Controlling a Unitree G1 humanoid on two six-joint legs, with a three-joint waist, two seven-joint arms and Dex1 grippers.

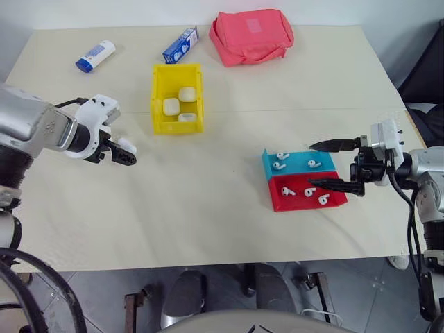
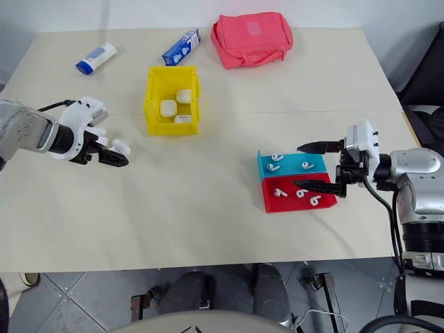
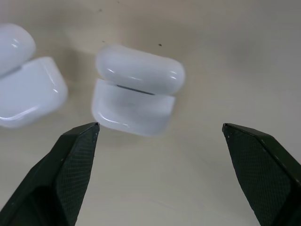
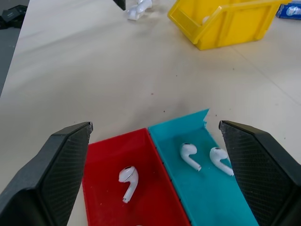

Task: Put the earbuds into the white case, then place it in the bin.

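Observation:
A white case (image 3: 136, 94) lies on the table with its lid open, just past the tips of my left gripper (image 3: 160, 125), which is open and clear of it. In the head views this case (image 1: 127, 145) shows beside the left gripper (image 1: 125, 152), left of the yellow bin (image 1: 158, 104). A second white case (image 3: 26, 84) lies right beside the first. Three more cases (image 1: 171, 106) sit in the bin. Several earbuds (image 1: 288, 191) lie in the blue tray (image 1: 298, 168) and the red tray (image 1: 274, 200). My right gripper (image 1: 311, 164) hangs open over those trays, holding nothing.
A pink pouch (image 1: 251, 35), a blue and white carton (image 1: 180, 44) and a white bottle with a blue cap (image 1: 95, 55) lie along the far side of the table. The trays stand near the table's right front edge.

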